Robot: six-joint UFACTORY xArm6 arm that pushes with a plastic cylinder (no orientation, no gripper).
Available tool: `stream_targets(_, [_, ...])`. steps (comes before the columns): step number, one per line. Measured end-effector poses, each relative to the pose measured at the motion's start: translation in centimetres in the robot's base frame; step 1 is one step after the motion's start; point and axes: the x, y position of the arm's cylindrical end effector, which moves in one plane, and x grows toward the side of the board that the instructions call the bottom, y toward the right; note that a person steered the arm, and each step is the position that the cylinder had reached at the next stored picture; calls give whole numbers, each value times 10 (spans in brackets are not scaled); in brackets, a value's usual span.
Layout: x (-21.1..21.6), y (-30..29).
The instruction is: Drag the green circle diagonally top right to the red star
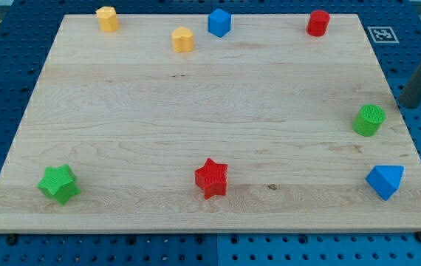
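The green circle [370, 120], a short ridged cylinder, stands near the board's right edge, about mid-height. The red star [211, 177] lies low in the middle of the board, down and to the left of the green circle. My tip [408, 104] is the lower end of a dark rod at the view's right edge. It sits just off the board's right edge, a little up and to the right of the green circle, with a small gap between them.
A red cylinder [317, 23] and a blue block [219, 22] stand at the top. Two yellow blocks [107, 18] [183, 39] sit top left. A green star [58, 184] is bottom left, a blue triangle [385, 181] bottom right. The wooden board [196, 103] rests on a blue pegboard.
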Motion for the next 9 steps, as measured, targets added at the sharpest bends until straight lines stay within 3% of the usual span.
stream_targets(5, [22, -34])
stream_targets(9, [42, -108])
